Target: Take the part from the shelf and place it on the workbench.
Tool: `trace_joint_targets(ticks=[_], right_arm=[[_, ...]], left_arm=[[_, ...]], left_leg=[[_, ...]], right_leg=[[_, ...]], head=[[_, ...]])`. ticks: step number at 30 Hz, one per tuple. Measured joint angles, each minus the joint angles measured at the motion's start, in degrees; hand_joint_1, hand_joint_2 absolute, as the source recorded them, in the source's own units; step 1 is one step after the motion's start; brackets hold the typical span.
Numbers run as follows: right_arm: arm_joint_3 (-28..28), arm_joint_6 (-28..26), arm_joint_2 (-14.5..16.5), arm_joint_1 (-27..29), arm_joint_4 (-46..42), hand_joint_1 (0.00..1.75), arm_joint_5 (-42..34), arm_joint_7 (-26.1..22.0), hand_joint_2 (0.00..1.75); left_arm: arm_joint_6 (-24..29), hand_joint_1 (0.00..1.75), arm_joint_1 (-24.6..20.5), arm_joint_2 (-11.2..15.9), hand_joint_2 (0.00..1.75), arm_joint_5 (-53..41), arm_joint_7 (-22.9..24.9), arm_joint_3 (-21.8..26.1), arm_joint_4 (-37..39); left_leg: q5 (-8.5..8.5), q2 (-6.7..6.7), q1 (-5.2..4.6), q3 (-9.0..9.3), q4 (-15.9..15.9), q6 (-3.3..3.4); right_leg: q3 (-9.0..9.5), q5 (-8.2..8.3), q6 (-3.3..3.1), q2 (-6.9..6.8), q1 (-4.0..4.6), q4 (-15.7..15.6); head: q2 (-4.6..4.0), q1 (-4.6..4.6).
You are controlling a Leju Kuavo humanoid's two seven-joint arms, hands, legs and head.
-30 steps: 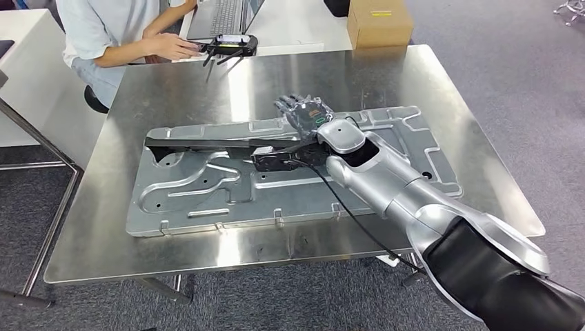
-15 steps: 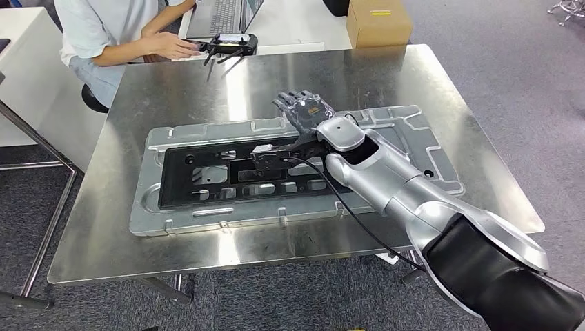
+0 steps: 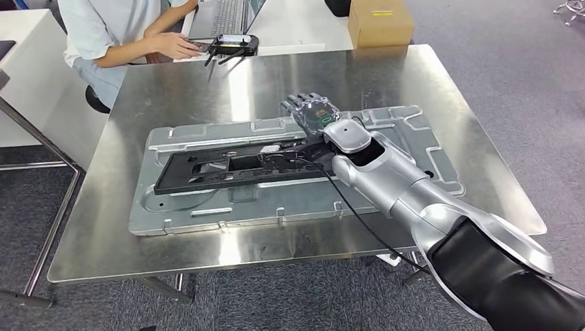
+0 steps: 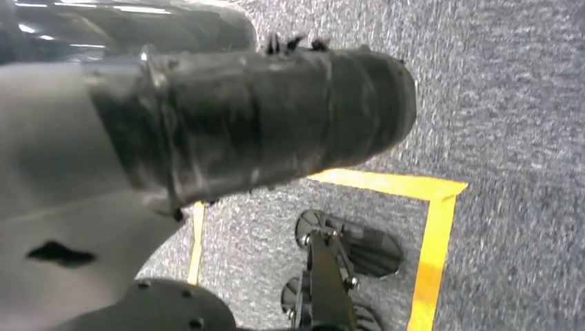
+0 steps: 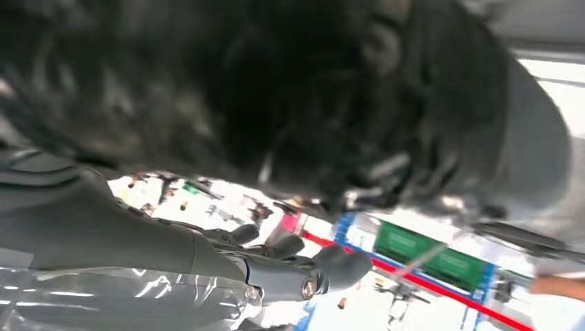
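Head view: we have our right hand point(image 3: 312, 110) out over the worktop point(image 3: 476, 172), with the part point(image 3: 227, 167) at its end nearest us. The part is a long, flat black frame with cut-out windows, and it lies across a big stamped metal tray point(image 3: 407, 138) on the worktop, seemingly tilted. We judge the carry from the shelf done and the set-down nearly so; what is left is to settle the part flat and let go. Our fingers point(image 3: 298, 102) are spread past the part's end, but whether the thumb still pinches it we cannot tell. A person point(image 3: 103, 34) sits at the far side by a laptop point(image 3: 224, 15) and a box point(image 3: 379, 22).

Left wrist view: we see grey floor point(image 4: 510, 83) with yellow tape point(image 4: 428, 234).

Right wrist view: a dark blur lies close to the lens; we cannot read the grasp there.
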Motion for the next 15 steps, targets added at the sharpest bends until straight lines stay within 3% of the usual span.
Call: trace_joint_targets(ticks=[2,5,6,7,8,10,11,13,15], right_arm=[[-0.01,0.01,-0.05,-0.02,0.00,0.00,0.02,0.00,0.00],[-0.01,0.03,-0.07,0.10,0.00,0.00,0.09,0.00,0.00],[0.00,0.04,-0.07,0.24,0.00,0.00,0.11,0.00,0.00],[0.00,0.04,-0.08,0.36,0.00,0.00,0.13,0.00,0.00],[0.00,0.04,-0.08,0.45,0.00,0.00,0.14,0.00,0.00],[-0.01,0.03,-0.08,0.47,0.00,0.00,0.15,0.00,0.00],[-0.01,0.03,-0.09,0.43,0.00,0.00,0.15,0.00,0.00],[-0.02,0.03,-0.12,0.42,0.00,0.00,0.15,0.00,0.00],[-0.02,0.04,-0.14,0.48,-0.01,0.00,0.15,0.00,0.00]], left_arm=[[-0.05,0.00,0.01,0.03,0.00,0.01,-0.07,0.00,0.00],[-0.31,0.00,-0.03,0.01,0.00,0.07,-0.17,0.00,0.01],[-0.39,0.00,-0.02,0.01,0.00,0.11,-0.19,0.00,0.01],[-0.47,0.00,0.00,0.01,0.00,0.14,-0.20,0.00,0.01],[-0.52,0.00,0.02,0.01,0.00,0.17,-0.20,0.00,0.01],[-0.56,0.00,0.00,0.03,0.00,0.21,-0.20,0.00,-0.01],[-0.56,0.00,-0.05,0.05,0.00,0.22,-0.20,0.00,-0.01],[-0.56,0.00,-0.16,0.08,0.00,0.22,-0.21,0.00,-0.01],[-0.57,0.00,-0.17,0.07,0.00,0.21,-0.22,0.00,-0.01]], left_leg=[[-1.50,0.08,0.10,-0.82,2.00,-0.67],[-6.23,0.16,0.41,-5.15,11.74,-1.62],[-6.91,0.16,0.47,-6.47,14.42,-1.75],[-6.51,0.16,0.49,-6.97,15.23,-1.75],[-5.06,0.16,0.49,-6.37,13.75,-1.63],[-1.16,0.15,0.39,-2.88,6.17,-1.04],[0.00,0.14,0.21,-1.16,2.58,-0.66],[0.40,0.10,-0.16,0.41,-0.73,-0.11],[0.58,0.07,-0.19,0.58,-1.24,0.26]], right_leg=[[0.13,0.22,-0.48,-0.03,-0.37,-0.29],[0.18,0.26,-0.74,-0.09,-0.48,-0.34],[0.19,0.25,-0.75,-0.10,-0.46,-0.33],[0.23,0.23,-0.77,-0.08,-0.44,-0.32],[0.29,0.21,-0.77,-0.05,-0.43,-0.32],[0.47,0.15,-0.74,0.04,-0.41,-0.39],[0.49,0.15,-0.62,0.06,-0.33,-0.43],[0.39,0.23,-0.20,0.03,-0.26,-0.62],[0.35,0.34,0.42,0.01,-0.12,-0.83]], head=[[0.00,-0.23],[0.00,-0.59],[0.00,-0.57],[0.00,-0.59],[0.00,-0.59],[0.00,-0.60],[0.00,-0.58],[0.00,-0.55],[0.00,-0.52]])
